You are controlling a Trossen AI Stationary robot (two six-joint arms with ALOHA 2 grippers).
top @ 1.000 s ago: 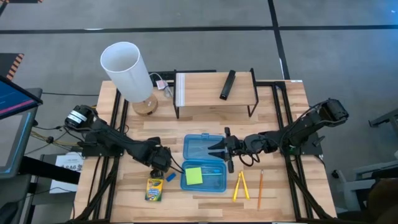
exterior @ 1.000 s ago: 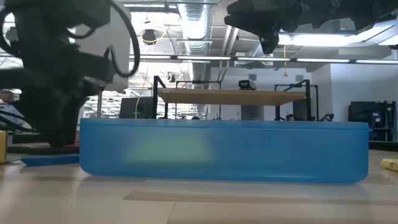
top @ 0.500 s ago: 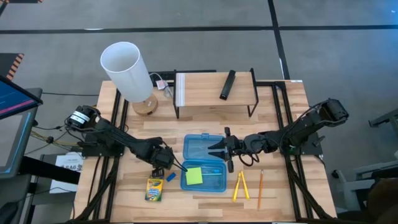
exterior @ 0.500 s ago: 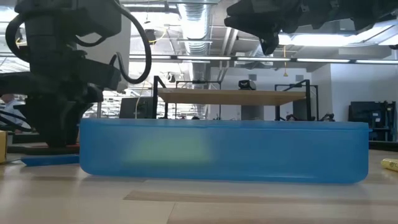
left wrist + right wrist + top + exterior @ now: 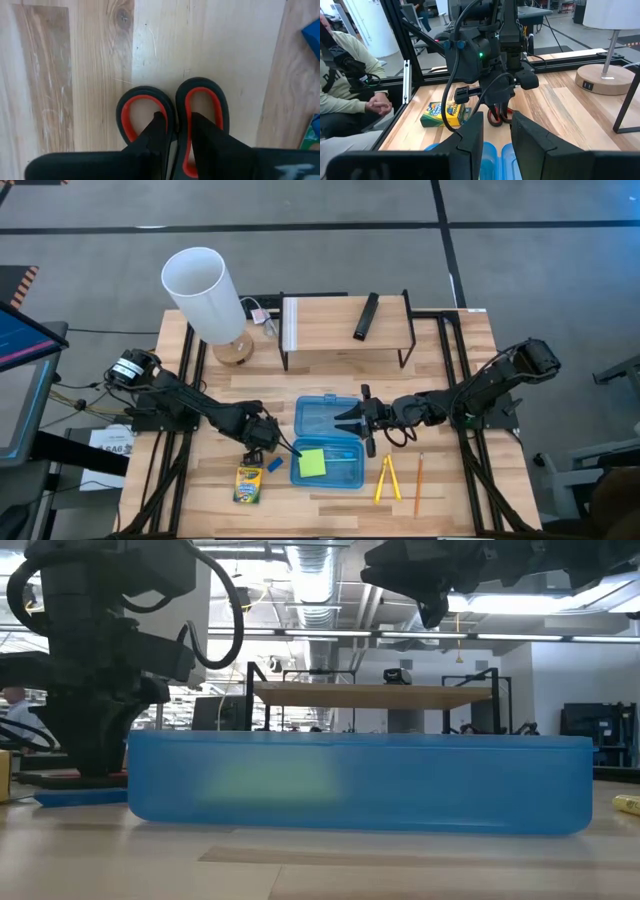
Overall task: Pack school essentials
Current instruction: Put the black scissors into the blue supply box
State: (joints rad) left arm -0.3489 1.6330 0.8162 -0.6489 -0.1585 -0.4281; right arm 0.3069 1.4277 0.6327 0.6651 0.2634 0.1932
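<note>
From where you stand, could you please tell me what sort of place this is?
Probably a robotics lab or workshop: a wooden table in a black frame, bare ceiling ducts with strip lights, and a seated person watching beside the rig.

left gripper (image 5: pixel 174 125) down at tabletop, fingers close together, narrow gap. right gripper (image 5: pixel 345 418) held above table, pointing toward left arm, fingers parted, holding nothing.

light: we see bright, even room light | source: ceiling strips (image 5: pixel 480 637) glare in our low view | shadows: soft on the tabletop (image 5: pixel 450 500) | focus: blue box (image 5: pixel 360 783) near us looks soft, edges slightly bowed
</note>
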